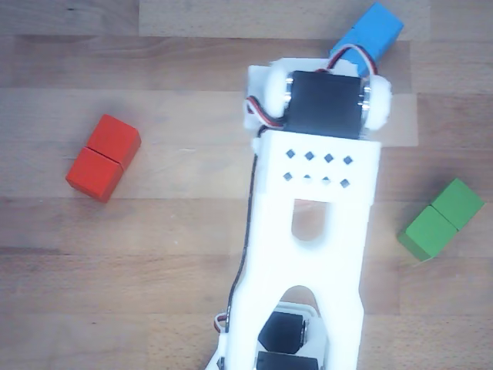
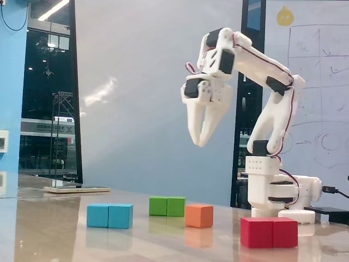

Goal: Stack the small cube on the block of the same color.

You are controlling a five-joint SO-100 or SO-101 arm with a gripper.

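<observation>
Nearest you in the fixed view, at the right, the red block point(image 2: 269, 232) lies on the table point(image 2: 54, 229), two cubes long. Further left and a little farther back, the blue block point(image 2: 109, 215) sits alone. Behind these, near the middle, you find the small cube point(image 2: 198, 215), plain orange, resting flat on the table just right of the green block point(image 2: 167, 206); the two look close, but you cannot tell from this angle whether they touch. No other orange block shows in either view. At the far right, your arm's base point(image 2: 272, 191) stands behind the red block.

Your gripper point(image 2: 200, 141) hangs high above the table, over the small cube, pointing down. Its fingers are shut and hold nothing.

In the other view, looking down, the arm point(image 1: 308, 231) fills the middle and hides the small cube. The red block point(image 1: 102, 157) lies at left, the green block point(image 1: 441, 220) at right, and the blue block point(image 1: 370, 38) peeks out at the top.
</observation>
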